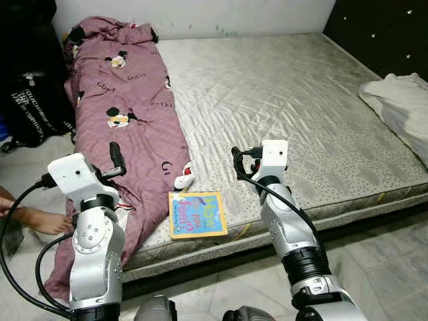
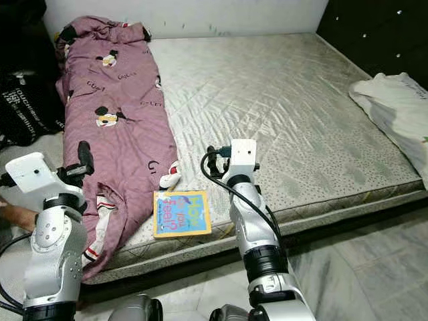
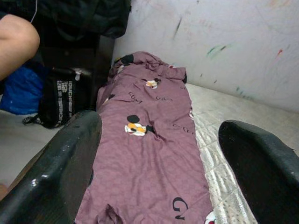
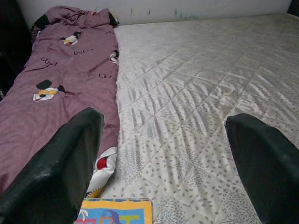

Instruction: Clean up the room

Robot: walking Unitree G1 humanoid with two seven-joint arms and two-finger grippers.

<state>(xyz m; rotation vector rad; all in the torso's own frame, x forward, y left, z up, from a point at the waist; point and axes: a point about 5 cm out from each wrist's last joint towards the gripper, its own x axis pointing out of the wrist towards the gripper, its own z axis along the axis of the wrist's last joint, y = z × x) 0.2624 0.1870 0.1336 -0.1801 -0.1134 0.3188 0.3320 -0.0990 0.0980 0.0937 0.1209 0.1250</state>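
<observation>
Task's thing: a children's book (image 1: 197, 215) with a yellow border and blue cover lies flat on the mattress (image 1: 301, 100), near its front edge, at about 6 o'clock of the bed surface.
Right gripper (image 4: 173, 154): raised over the mattress just to the 3 o'clock side of the book; fingers spread wide, holding nothing.
Left gripper (image 3: 159, 154): raised at the bed's 9 o'clock side above the purple quilt (image 1: 124, 100); fingers likewise wide apart and empty.
Step in hand (judgement): the book looks the likeliest first pickup, and the right gripper is the nearer one.
How to do it well: a thin flat book gives the fingers little to bite; sliding it toward the mattress edge so that one side overhangs, then closing on that side, should serve better than pressing straight down.
Obstruction: the quilt's lower corner (image 1: 184, 177) lies just beside the book's far-left corner at 11 o'clock; a finger coming from that side may snag cloth.
Surroundings: white bedding (image 1: 401, 107) is heaped at the mattress's 3 o'clock edge, well apart from the book.
Surroundings, left: a black bag (image 1: 37, 107) stands on the floor at 9 o'clock.
Person: a bare foot (image 1: 43, 219) rests on the floor close by the left arm; swing that arm with care.
</observation>
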